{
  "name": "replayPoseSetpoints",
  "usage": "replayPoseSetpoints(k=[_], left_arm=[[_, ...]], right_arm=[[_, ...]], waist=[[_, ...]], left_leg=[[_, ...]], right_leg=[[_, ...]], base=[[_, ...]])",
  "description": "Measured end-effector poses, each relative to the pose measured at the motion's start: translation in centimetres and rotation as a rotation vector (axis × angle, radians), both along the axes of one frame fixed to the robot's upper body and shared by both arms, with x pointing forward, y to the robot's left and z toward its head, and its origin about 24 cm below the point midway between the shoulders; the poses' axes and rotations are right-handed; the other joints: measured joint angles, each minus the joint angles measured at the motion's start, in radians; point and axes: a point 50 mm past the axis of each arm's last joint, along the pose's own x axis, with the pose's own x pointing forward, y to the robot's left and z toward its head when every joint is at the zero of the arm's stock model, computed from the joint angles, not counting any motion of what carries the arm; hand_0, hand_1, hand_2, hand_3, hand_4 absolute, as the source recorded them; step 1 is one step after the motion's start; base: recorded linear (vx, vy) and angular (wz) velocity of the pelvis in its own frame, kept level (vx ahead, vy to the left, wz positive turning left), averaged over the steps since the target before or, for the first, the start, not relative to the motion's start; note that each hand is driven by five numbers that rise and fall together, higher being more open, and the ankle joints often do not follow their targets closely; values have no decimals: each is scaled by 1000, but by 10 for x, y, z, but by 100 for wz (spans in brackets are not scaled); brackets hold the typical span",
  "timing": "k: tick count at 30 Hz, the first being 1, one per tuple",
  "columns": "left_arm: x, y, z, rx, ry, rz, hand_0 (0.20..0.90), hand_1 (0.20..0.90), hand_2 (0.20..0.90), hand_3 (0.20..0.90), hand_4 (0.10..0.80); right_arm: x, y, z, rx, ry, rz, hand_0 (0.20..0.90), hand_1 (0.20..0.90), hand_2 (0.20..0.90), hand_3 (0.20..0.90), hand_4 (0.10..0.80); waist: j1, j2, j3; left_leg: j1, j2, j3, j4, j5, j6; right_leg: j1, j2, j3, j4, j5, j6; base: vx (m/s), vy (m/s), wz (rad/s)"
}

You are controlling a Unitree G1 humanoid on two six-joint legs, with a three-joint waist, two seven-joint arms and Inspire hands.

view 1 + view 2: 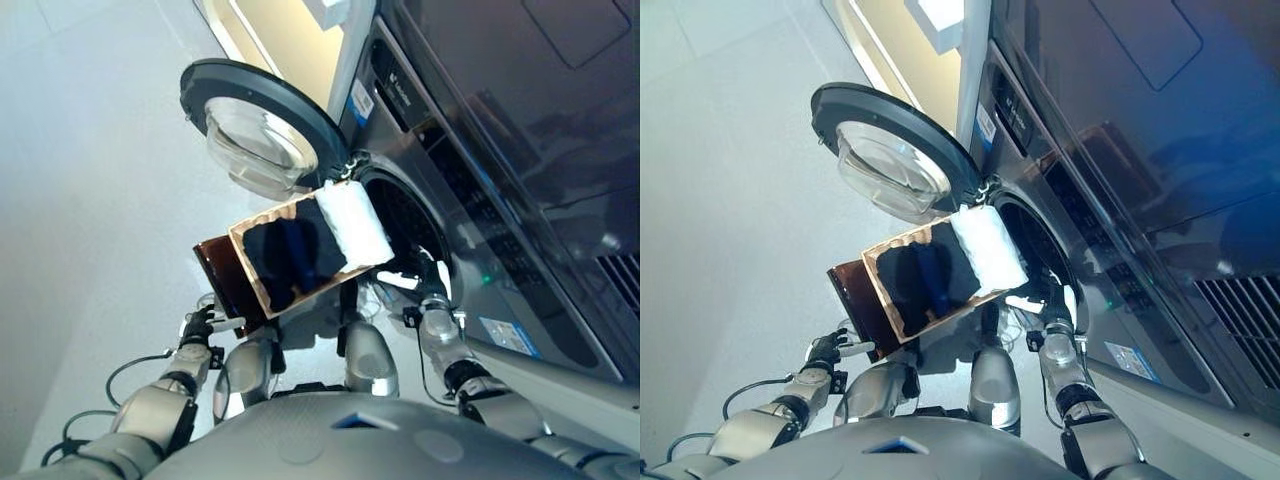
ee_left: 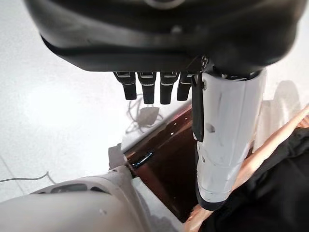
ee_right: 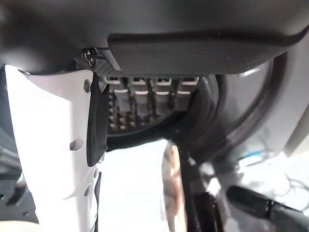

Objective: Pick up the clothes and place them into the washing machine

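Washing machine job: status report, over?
Both hands empty: left hand low, right hand at drum. Clothes still in box. Door open.

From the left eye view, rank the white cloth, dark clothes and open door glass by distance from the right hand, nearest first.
From the right hand, by the drum opening:
1. White cloth, at the box's end beside the drum mouth.
2. Dark clothes, in the box's middle, further toward the robot's left.
3. Door glass, swung open beyond the box.
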Motion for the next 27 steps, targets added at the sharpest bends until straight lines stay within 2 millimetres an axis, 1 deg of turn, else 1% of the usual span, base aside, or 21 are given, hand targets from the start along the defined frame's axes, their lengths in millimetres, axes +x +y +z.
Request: replayPoseSetpoints(k=[4,9,13,17,19,20,22,23,27], left_arm=[[-3,0,-1,-3,8,0,900,900,900,900,800],[-7,0,-3,-22,22,-3,900,900,900,900,800],[-13,-2,-5,-31,35,0,900,900,900,900,800],[-19,-3,-6,-42,50,1,900,900,900,900,800],[-22,-3,-7,-44,58,3,900,900,900,900,800],[-22,-4,-7,-46,58,3,900,900,900,900,800],[-22,-7,-8,-57,63,-7,900,900,900,900,800],[-25,-7,-9,-57,68,-6,900,900,900,900,800],[-25,-8,-9,-57,72,-14,900,900,900,900,800]], right_arm=[[-1,0,-1,40,3,-28,900,900,900,900,800],[0,-1,-1,65,5,-39,900,900,900,900,800],[-7,-7,-8,85,72,-109,900,900,900,900,800],[-30,-16,-20,92,215,-169,900,900,900,900,800],[-44,-18,-25,89,255,-182,900,900,900,900,800],[-47,-18,-26,88,263,-185,900,900,900,900,800],[-60,-20,-31,84,310,-201,900,900,900,900,800],[-64,-20,-32,84,323,-204,900,900,900,900,800],[-69,-21,-34,84,341,-208,900,900,900,900,800]], waist=[[1,-2,-17],[0,1,-19],[1,12,-27],[1,34,-36],[-2,37,-40],[-2,37,-40],[-1,37,-41],[-1,37,-55],[-2,35,-69]], left_leg=[[3,0,1,0,0,0],[17,2,0,-4,0,0],[36,3,-2,-16,2,-2],[36,6,-4,-18,1,-4],[38,6,-3,-19,3,-2],[39,7,-3,-19,3,0],[69,8,-3,-25,1,-3],[72,9,-3,-31,-3,-8],[72,9,-3,-32,-2,-9]], right_leg=[[2,0,1,0,0,0],[17,2,1,-3,0,0],[33,5,1,-4,-9,-1],[36,14,0,-12,-7,3],[40,18,0,-19,-6,3],[41,19,0,-19,-6,3],[72,21,-2,-27,-7,3],[73,20,-1,-30,-10,-2],[73,20,-1,-34,-10,-1]], base=[[21,-22,-1],[53,-50,-2],[34,-39,2],[51,-31,1],[54,-21,-4],[50,-20,-2],[50,-18,-1],[43,-15,-4],[25,-7,-2]])
